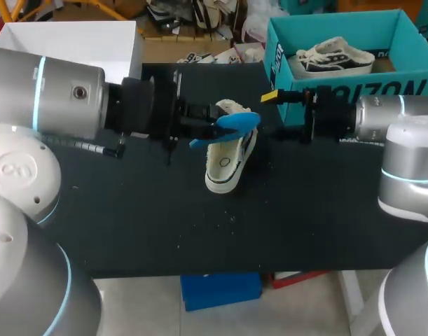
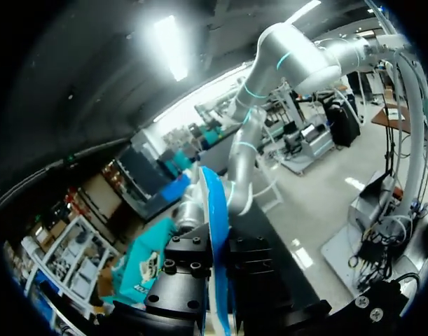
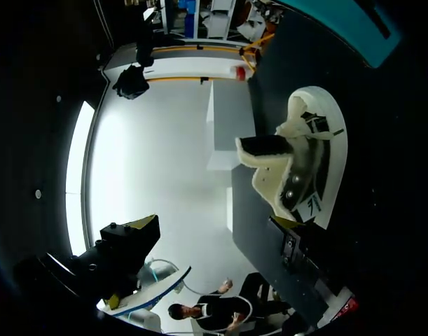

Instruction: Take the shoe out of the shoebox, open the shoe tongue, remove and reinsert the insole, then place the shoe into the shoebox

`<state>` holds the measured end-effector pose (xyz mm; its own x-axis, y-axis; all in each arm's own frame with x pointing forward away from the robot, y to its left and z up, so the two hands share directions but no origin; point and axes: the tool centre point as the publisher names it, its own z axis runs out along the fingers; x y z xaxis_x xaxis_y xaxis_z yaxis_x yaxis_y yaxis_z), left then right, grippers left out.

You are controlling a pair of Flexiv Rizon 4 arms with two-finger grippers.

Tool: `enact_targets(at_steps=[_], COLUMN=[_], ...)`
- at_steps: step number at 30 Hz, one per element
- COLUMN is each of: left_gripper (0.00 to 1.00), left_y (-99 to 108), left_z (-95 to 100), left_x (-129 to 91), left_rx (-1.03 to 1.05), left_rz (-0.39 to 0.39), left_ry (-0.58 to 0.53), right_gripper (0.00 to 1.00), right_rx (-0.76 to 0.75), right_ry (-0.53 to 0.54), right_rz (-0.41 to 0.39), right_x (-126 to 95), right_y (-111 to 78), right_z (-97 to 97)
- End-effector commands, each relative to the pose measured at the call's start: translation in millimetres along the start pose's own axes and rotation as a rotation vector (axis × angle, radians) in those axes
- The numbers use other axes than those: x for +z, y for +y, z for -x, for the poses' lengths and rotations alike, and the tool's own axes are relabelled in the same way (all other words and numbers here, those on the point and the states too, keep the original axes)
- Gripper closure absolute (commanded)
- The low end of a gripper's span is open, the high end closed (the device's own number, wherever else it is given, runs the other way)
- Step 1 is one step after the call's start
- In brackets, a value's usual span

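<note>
A white shoe (image 1: 226, 159) lies on the black table (image 1: 199, 224) near the middle, its opening facing up. High above it my left gripper (image 1: 208, 129) is shut on a blue insole (image 1: 235, 123), which sticks out to the right over the shoe. In the left wrist view the insole (image 2: 215, 224) stands on edge, pinched between the black fingers (image 2: 178, 280). My right gripper (image 1: 273, 113) hangs wide open to the right of the shoe, holding nothing. In the right wrist view the shoe (image 3: 308, 164) lies ahead of the spread right gripper (image 3: 214, 231).
The teal shoebox (image 1: 354, 89) stands at the back right with a second shoe (image 1: 333, 56) inside. A white box (image 1: 66, 35) sits at the back left corner. The front half of the table is bare black mat.
</note>
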<state>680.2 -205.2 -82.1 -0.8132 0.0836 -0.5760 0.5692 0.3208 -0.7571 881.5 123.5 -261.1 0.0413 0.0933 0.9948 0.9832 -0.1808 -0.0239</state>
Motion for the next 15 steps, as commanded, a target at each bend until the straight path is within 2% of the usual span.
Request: enact_targets(at_steps=[1, 6, 7, 8, 12, 15], left_gripper=[1.0, 1.0, 1.0, 1.0, 1.0, 1.0], left_y=[0.4, 0.4, -3.9, -3.7, 5.1, 11.8], left_z=[-9.3, -9.3, -13.3, -18.3, -43.7, -70.2], left_x=[-4.7, -4.7, -4.1, -3.9, 0.3, 4.1], left_rx=[0.088, 0.088, 0.173, 0.191, 0.355, 0.468], left_rz=[-0.004, -0.004, -0.012, -0.05, -0.017, 0.033], left_ry=[-0.082, -0.082, -0.101, -0.119, -0.147, -0.124], right_gripper=[0.0, 0.0, 0.0, 0.0, 0.0, 0.0], right_rx=[0.0, 0.0, 0.0, 0.0, 0.0, 0.0], right_ry=[0.0, 0.0, 0.0, 0.0, 0.0, 0.0], right_rz=[0.003, 0.003, 0.003, 0.003, 0.003, 0.003], right_x=[1.4, 1.4, 1.4, 1.4, 1.4, 1.4], right_y=[0.0, 0.0, 0.0, 0.0, 0.0, 0.0], right_z=[0.6, 0.6, 0.6, 0.6, 0.6, 0.6])
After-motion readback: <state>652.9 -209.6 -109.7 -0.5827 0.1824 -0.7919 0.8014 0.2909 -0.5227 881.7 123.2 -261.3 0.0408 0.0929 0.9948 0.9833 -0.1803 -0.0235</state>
